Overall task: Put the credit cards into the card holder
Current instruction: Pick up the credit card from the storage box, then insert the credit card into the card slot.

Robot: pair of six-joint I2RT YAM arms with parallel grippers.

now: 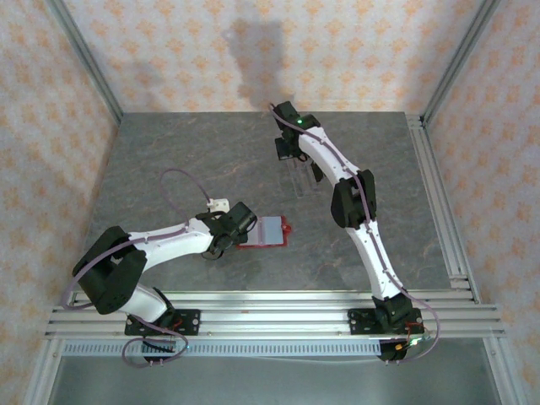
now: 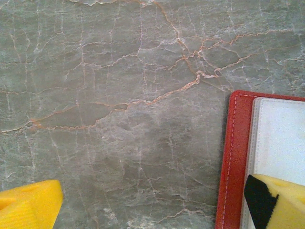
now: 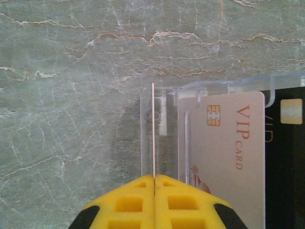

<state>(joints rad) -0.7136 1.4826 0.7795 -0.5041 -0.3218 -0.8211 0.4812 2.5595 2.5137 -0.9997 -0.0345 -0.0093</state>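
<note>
Left gripper (image 1: 242, 232) hangs wide open over the left edge of the red card holder (image 1: 272, 232), which lies opened flat on the grey veined marble table (image 1: 169, 160). Beyond the holder, right gripper (image 3: 154, 180) is clamped on a credit card (image 3: 153, 129) (edge-on, in a clear rack (image 3: 164, 119)). Floral-papered walls (image 1: 169, 51) behind.

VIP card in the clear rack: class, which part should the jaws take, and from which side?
Probably its short edge away from the chip, coming from that end. The VIP card is thin and flat; its chip end sits tucked in the clear rack, and a black card crowds its right side.
</note>
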